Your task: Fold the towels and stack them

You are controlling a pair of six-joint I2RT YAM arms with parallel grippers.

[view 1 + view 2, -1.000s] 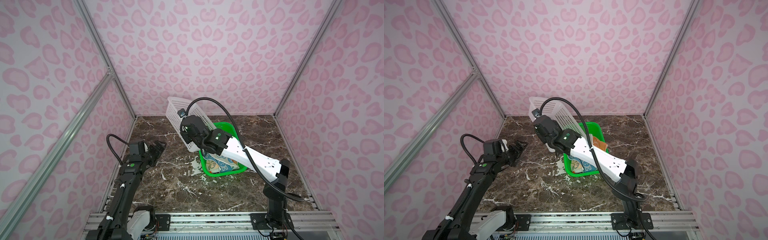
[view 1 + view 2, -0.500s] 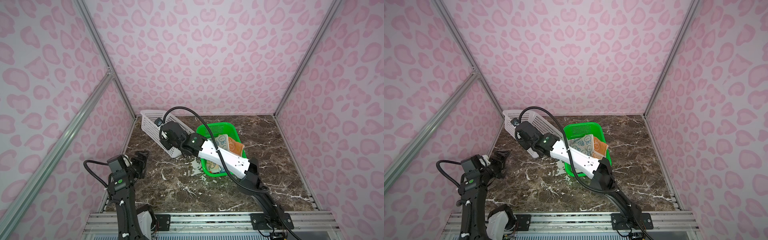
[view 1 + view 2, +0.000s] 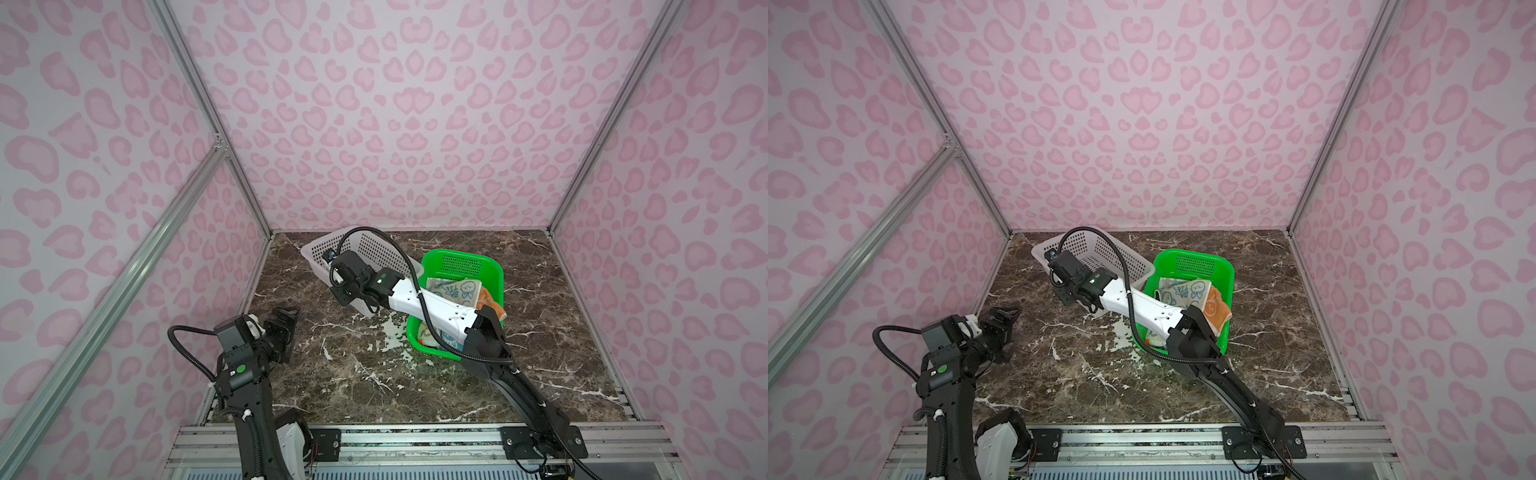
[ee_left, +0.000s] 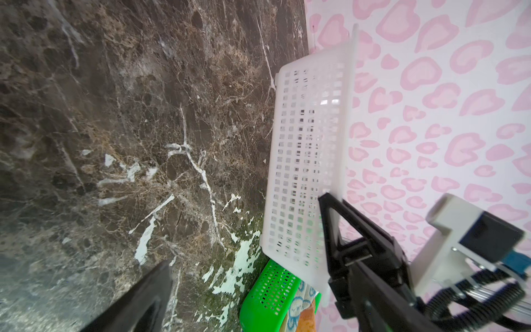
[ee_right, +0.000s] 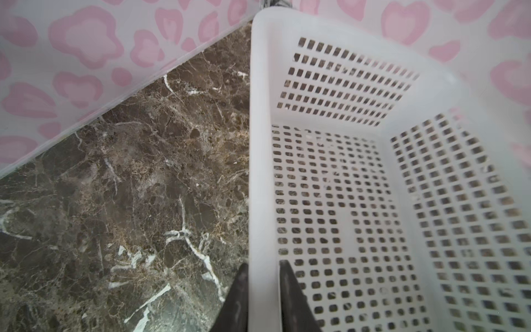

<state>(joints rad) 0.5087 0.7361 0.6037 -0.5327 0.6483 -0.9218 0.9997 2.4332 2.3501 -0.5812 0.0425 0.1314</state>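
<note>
Sitting beside the green basket (image 3: pixel 461 265), the white basket (image 3: pixel 370 248) held nothing; the towels (image 3: pixel 453 291) lay bunched inside the green basket, none looked folded; the left claw (image 3: pixel 286 318), away from it, was spread wide; the right claw (image 5: pixel 263 263) sat around the white basket's wall; pinching or not, I could not tell.

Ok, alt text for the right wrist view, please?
An empty white perforated basket dominates the frame, its rim between the two dark fingers of the right end effector. Dark marble table lies alongside, pink-patterned wall behind.

bright, even diffuse light; soft faint shadows; top views sharp, wrist views partly blurred.
</note>
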